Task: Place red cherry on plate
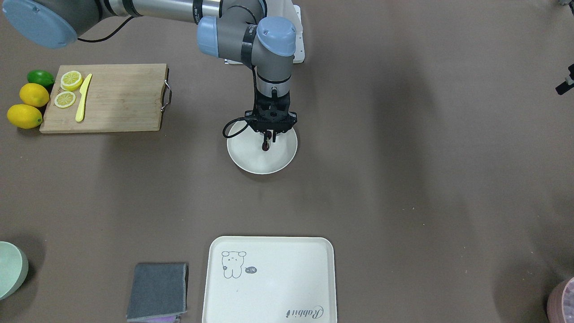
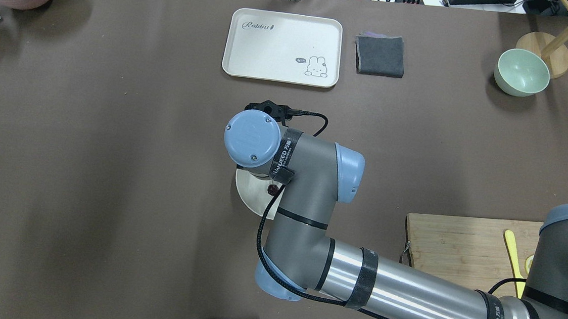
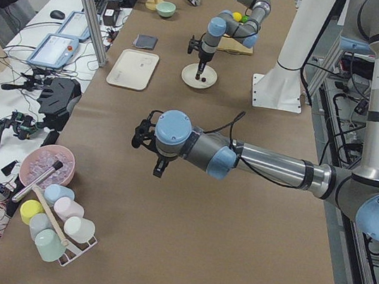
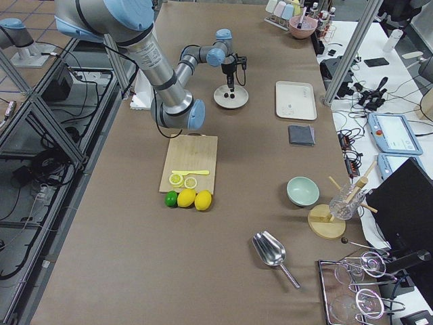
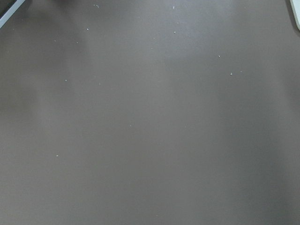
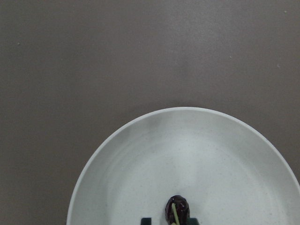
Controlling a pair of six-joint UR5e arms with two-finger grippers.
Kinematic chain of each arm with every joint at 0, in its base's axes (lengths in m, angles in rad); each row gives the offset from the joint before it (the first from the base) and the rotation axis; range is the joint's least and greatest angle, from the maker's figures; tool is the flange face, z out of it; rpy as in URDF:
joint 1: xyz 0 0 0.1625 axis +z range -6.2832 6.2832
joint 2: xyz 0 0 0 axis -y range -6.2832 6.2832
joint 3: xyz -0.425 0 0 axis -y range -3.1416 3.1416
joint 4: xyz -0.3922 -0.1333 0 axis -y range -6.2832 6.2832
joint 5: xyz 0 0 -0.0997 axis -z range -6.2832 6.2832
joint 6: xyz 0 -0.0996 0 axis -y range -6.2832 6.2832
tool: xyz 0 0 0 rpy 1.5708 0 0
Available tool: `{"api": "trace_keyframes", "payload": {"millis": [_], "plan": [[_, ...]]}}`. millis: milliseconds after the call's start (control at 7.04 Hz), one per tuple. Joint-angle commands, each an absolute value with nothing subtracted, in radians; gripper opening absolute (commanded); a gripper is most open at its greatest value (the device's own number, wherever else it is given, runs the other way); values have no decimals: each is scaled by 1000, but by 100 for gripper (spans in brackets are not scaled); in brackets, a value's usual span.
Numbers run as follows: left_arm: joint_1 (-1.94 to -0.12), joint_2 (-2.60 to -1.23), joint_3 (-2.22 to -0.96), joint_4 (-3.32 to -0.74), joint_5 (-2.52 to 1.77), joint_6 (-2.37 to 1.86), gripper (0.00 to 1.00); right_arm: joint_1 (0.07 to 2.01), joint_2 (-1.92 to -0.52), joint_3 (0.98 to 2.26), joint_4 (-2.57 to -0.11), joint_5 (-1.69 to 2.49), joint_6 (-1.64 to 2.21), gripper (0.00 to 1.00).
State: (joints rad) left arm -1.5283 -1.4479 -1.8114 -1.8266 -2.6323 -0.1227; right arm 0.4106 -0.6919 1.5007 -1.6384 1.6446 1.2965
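I see my right gripper [image 1: 267, 137] pointing straight down over the plate [image 1: 244, 157]. Its two fingers are pinched close together, and the red cherry [image 1: 267, 146] is below their tips. In the right wrist view the dark cherry sits at the bottom edge, between the finger tips, with the white dish all around it. The cherry is at the middle of the plate (I cannot tell if it touches the dish).

My left gripper [image 3: 160, 167] hangs over bare brown table, well apart from the plate. I only see it from the side, so I cannot tell if it is open or closed. Its wrist camera shows just the brown table cover.

On the robot's right side there is a wooden board [image 1: 121, 98] with two lemon slices [image 1: 65, 99] and a yellow knife [image 1: 83, 98] on it. Two whole lemons [image 1: 24, 115] and a lime [image 1: 40, 77] lie just beside the board. Across the table from the robot there is a cream tray [image 1: 287, 269] with a little animal drawn on it. A folded grey cloth [image 1: 158, 289] lies near the tray, and a pale green bowl [image 2: 521, 72] stands past the cloth.
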Motion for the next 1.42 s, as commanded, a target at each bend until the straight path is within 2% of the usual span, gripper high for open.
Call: {"api": "trace_keyframes", "payload": {"millis": [0,284,568,852,1278], "plan": [[-1528,-1459,-1796,-1827,-2617,-123,98,467,-791,1715,-1722,1673,1283,98],[-1523,-1489,-1777,-1822,-2605,-132,98,669,-927,1920,-1859,1883,1063,99],[-1522,-1516,-1750,-1809,-2605,-140,98,895,-1050,1939,-1855,2058,793,99],[-1517,-1538,-1747,-1802,-2509,-178,98,1192,-1215,1901,-1862,2254,375,99],[-1511,-1536,-1733,-1802,-2503,-178,98,1489,-1270,1598,-1849,2315,-186,99]]}}
